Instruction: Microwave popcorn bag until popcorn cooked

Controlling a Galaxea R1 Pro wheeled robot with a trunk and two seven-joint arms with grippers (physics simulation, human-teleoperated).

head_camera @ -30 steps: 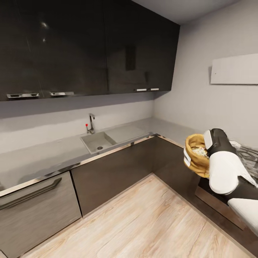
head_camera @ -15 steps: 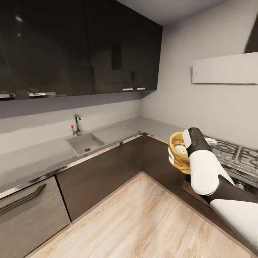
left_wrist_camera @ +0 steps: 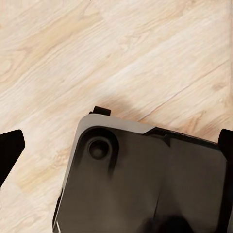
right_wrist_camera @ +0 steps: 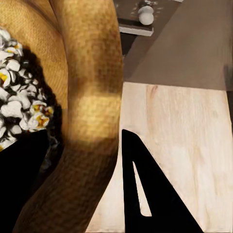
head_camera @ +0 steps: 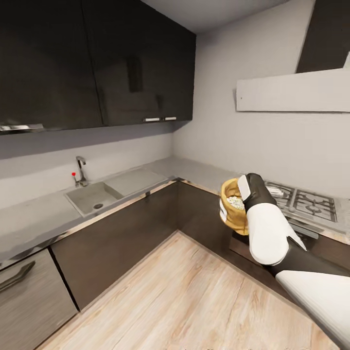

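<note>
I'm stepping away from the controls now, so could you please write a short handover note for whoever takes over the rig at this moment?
Right claw: shut on the popcorn bag, held in the air over the floor, in front of the gas hob.
Left claw: fingers wide apart, holding nothing, pointing down at the wooden floor above the robot's dark base.
Popcorn: whitish puffed pieces fill the open bag.
Sink and grey countertop lie to the left.
Left: carrying the bag to the microwave, putting it in and heating it; I see no microwave here, so I can't tell where it stands.
</note>
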